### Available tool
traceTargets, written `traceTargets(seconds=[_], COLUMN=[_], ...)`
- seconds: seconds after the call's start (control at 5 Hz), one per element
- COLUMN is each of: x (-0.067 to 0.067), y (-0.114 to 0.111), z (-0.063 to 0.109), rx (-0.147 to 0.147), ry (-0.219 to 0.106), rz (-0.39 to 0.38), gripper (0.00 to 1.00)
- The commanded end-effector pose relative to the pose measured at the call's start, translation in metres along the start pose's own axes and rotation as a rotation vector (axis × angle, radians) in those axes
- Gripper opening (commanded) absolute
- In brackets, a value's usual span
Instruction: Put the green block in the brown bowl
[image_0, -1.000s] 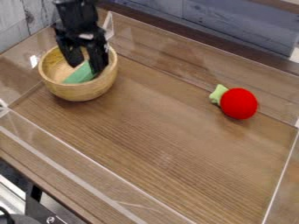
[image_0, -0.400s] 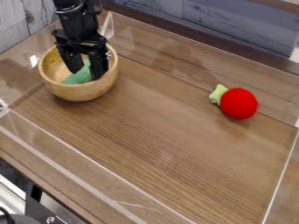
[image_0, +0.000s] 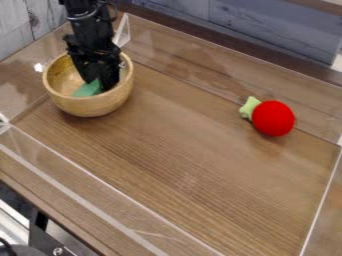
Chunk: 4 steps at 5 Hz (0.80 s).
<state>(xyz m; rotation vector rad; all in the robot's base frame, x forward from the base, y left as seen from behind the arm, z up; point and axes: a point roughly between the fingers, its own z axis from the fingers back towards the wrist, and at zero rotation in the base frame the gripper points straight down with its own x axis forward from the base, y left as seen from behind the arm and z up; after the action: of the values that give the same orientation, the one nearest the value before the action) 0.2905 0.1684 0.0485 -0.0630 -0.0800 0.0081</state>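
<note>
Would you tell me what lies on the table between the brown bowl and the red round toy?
Nothing: in the camera view, the stretch of wooden table between the brown bowl and the red round toy is bare.

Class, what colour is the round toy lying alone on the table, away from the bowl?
Red, with a small green leaf on its left side: the round toy, seen in the single camera view.

No text, label or number is readable.

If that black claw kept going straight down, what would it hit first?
Most likely the green block, lying in the bowl right under the end effector. Depth is hard to judge; it may already touch the block.
</note>
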Motion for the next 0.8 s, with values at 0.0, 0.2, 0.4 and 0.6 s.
traceTargets(seconds=[0.0,0.2,0.4,0.6], x=[0.01,0.001,-0.007,-0.008], y=[0.011,0.015,0.019,0.019], z=[0.028,0.026,0.024,0.018], rx=[0.014,0.001,-0.008,-0.007], ry=[-0.051,-0.055,-0.058,-0.068], rz=[0.003,0.018,0.03,0.081], gripper=[0.0,1.0,1.0,1.0])
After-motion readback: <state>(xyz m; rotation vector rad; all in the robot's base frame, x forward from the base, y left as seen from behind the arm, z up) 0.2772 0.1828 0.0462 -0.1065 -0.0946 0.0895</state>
